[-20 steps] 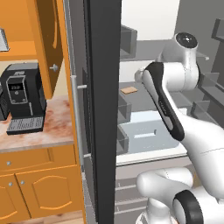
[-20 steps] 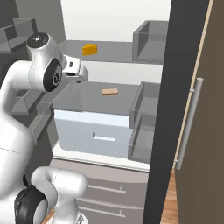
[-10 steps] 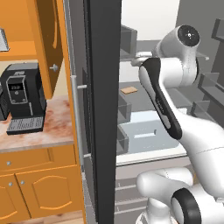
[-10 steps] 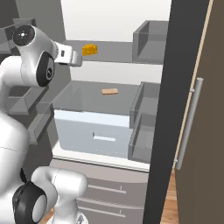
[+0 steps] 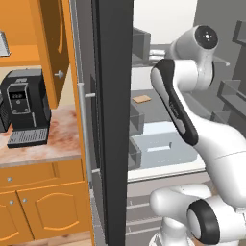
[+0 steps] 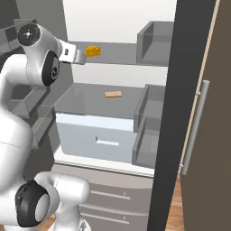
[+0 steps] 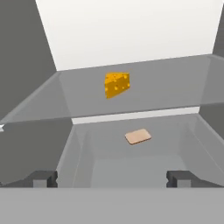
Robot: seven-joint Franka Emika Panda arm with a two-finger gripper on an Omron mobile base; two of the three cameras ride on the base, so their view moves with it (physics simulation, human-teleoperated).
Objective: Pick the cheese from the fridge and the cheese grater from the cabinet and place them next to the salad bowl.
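The cheese point(image 6: 92, 50), a small yellow-orange wedge with holes, sits on the upper shelf of the open fridge point(image 5: 113, 120). In the hand view the cheese point(image 7: 117, 84) lies straight ahead on that glass shelf, well beyond the fingertips point(image 7: 43, 178). My gripper point(image 6: 81, 57) hangs open left of the wedge at shelf height, with a wide gap between and nothing in its jaws. The orange cabinet point(image 5: 48, 38) stands at upper left with its door swung out. On its shelf is a silvery slanted thing cut by the picture's edge, perhaps the cheese grater point(image 5: 2, 44). The salad bowl is out of view.
A flat tan slice point(image 6: 113, 94) lies on the lower shelf above a pale drawer point(image 6: 97, 135). Grey door bins point(image 6: 151, 122) line the right side, beside the door's bar handle point(image 6: 194, 128). A black coffee machine point(image 5: 24, 113) stands on the marbled counter point(image 5: 48, 149).
The arm has lifted: the hand rose from below the upper shelf to its level and now points at the cheese. The cheese and tan slice have not moved.
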